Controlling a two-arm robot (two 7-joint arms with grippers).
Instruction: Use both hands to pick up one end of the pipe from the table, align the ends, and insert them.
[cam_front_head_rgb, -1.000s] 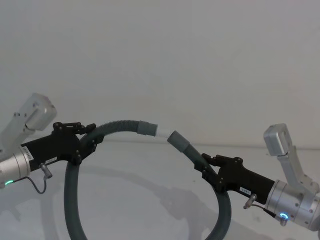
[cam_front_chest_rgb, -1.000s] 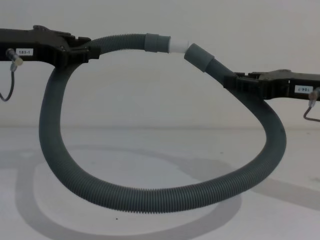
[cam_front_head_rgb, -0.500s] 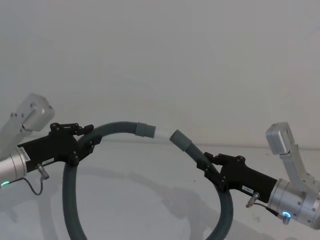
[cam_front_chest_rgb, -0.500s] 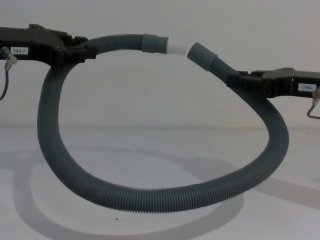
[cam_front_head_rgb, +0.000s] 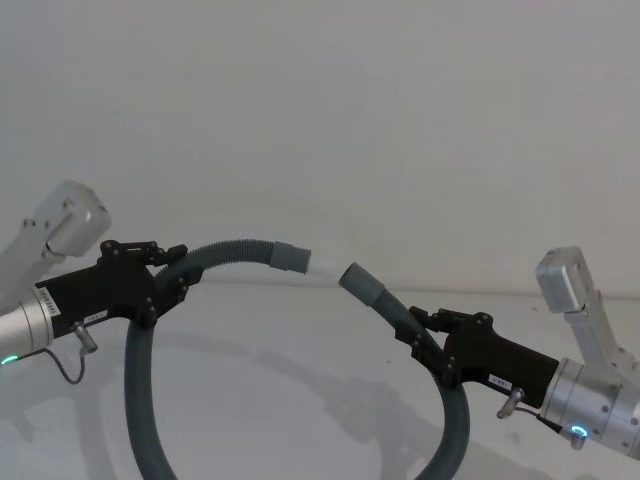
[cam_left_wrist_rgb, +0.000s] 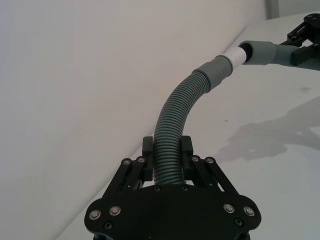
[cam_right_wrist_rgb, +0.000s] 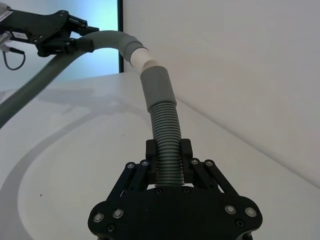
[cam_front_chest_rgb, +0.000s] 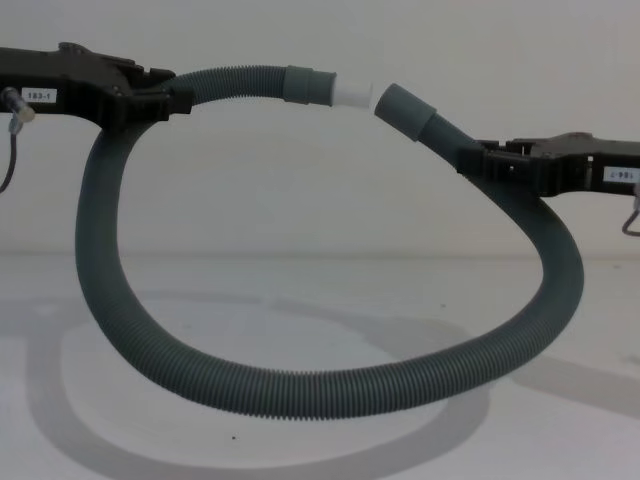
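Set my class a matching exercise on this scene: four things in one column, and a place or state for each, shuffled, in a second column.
Things
1. left pincer
2. right pincer
3. white tip
4. hose

Places or states
A. dark grey, ribbed, hanging in a loop
B. shut on the hose behind the plain cuff
C. pointing at the plain cuff's mouth, not pushed in
D. shut on the hose behind the tipped cuff

Pairs: 1-D, 2-B, 3-C, 4-A

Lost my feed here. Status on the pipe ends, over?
Left claw shut on pipe, right claw likewise. White spigot tip at hollow cuff mouth, not seated. Cuffs meet at an angle.
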